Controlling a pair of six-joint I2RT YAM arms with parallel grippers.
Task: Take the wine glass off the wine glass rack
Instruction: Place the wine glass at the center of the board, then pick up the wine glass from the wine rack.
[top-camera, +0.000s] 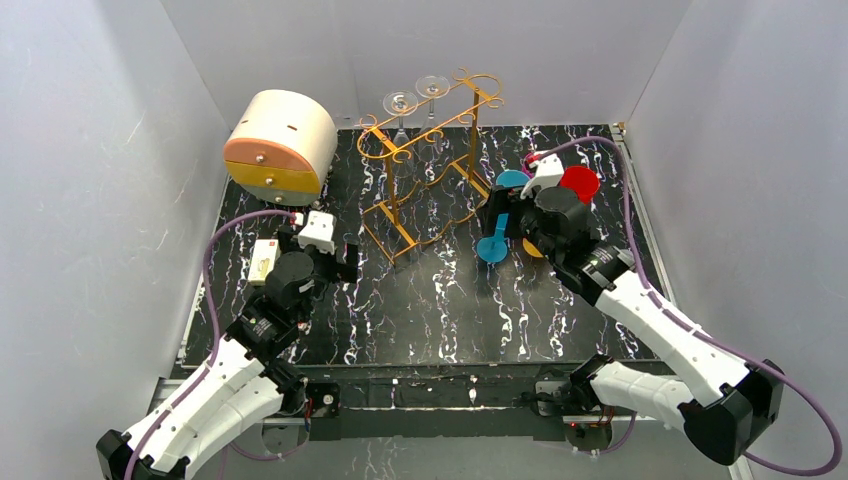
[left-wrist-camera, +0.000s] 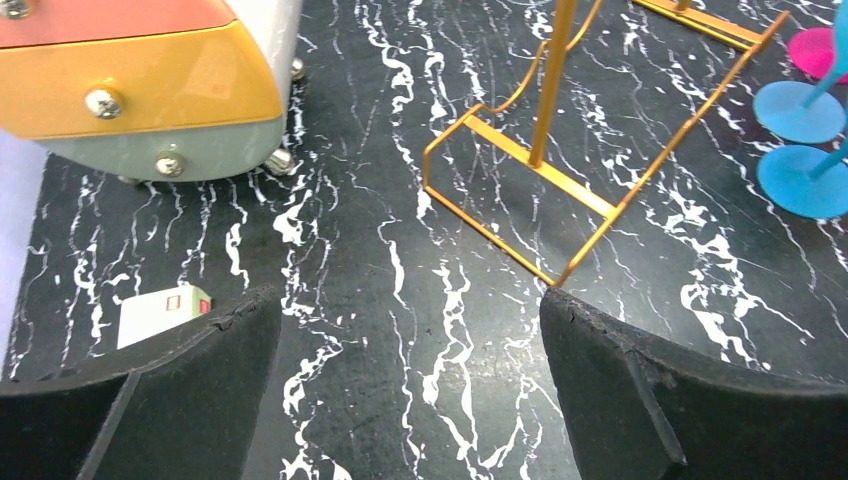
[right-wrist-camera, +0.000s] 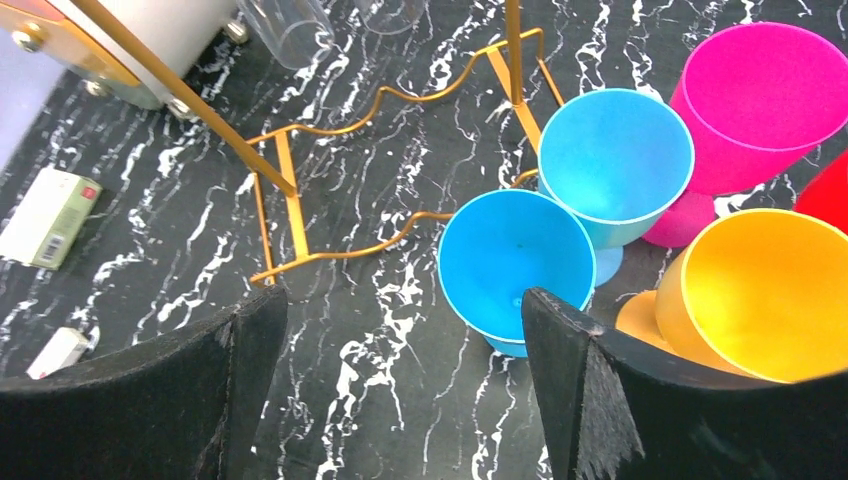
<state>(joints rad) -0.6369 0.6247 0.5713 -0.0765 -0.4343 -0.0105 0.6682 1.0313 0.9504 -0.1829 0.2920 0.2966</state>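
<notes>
Glass (top-camera: 400, 103), clear, hangs upside down beside a second one at the far end of the rack (left-wrist-camera: 540, 166). Right of the rack, the right gripper (right-wrist-camera: 400, 300) is spread wide and empty, just above a standing blue glass (right-wrist-camera: 515, 265). The left gripper (left-wrist-camera: 410, 300) is wide and empty at near left. Best to rise straight up, clear of the blue glass, then slide a clear glass along the rails rather than pull it down.

2 white-and-black arms (top-camera: 230, 385), purple cables (top-camera: 207, 275), black fingers (left-wrist-camera: 640, 400)
</notes>
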